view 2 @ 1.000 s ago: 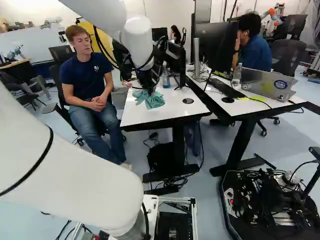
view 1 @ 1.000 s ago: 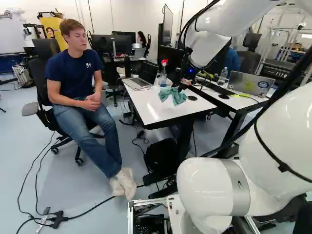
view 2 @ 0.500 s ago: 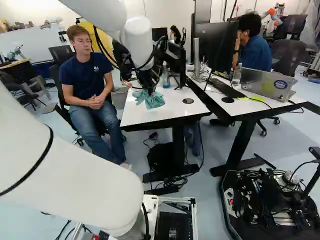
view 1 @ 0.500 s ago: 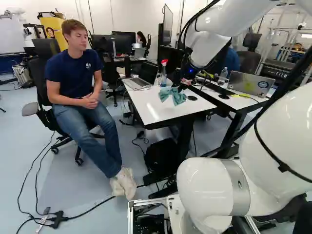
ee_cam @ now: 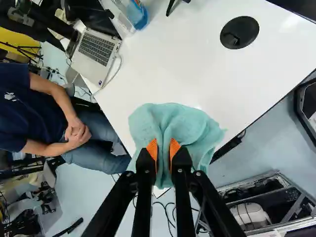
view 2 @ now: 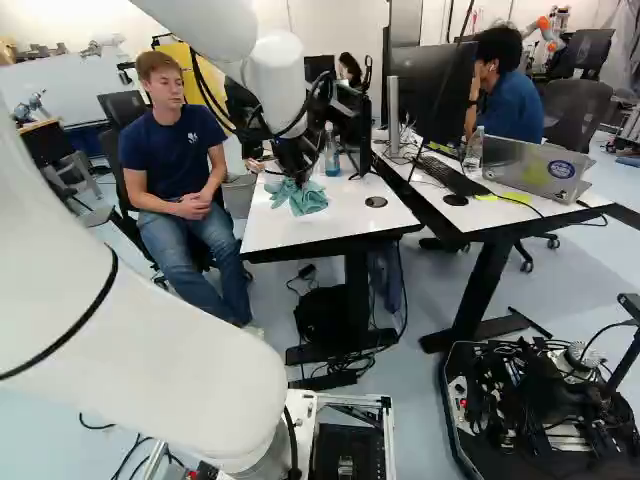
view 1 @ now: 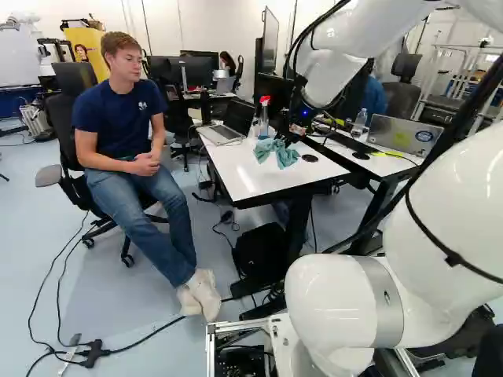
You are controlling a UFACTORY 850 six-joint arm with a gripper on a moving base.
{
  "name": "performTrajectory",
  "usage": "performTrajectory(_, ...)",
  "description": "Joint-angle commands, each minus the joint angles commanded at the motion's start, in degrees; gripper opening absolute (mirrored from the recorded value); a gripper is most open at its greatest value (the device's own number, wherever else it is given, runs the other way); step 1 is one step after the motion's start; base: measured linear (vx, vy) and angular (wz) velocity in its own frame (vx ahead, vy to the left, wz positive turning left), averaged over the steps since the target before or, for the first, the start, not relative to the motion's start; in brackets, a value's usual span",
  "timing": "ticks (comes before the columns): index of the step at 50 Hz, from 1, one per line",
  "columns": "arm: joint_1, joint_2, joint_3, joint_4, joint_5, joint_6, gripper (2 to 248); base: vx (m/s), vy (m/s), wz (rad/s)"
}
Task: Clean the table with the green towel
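Your gripper (view 1: 290, 140) is pressed together on the green towel (ee_cam: 190, 123). Only the wrist view shows you the grip itself: the orange pads (ee_cam: 175, 148) pinch a fold, and the cloth fans out ahead of and beside the fingers. Refer to both base views for position: the towel hangs bunched over the white table (ee_cam: 173, 74). You cannot confirm from them whether its lower folds touch the tabletop. Outward from the towel, the wrist view gives you a black disc (ee_cam: 239, 32) set in the tabletop and an open laptop (ee_cam: 94, 52) with its keyboard exposed. For the spray bottle (view 1: 263, 122), consult the left base view, which displays its red head. The right base view alone gives you the open black tray of wiring (view 2: 530, 410) on the floor.
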Motion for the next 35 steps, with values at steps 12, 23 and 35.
performTrajectory(12,1.2,-2.7,-2.4,-0.8,0.0,0.0,48,0.0,0.0,0.0)
performTrajectory(23,2.3,-5.2,-4.8,-1.8,0.0,0.0,48,0.0,0.0,0.0)
performTrajectory(35,3.9,-8.3,-7.8,-3.0,0.0,0.0,48,0.0,0.0,0.0)
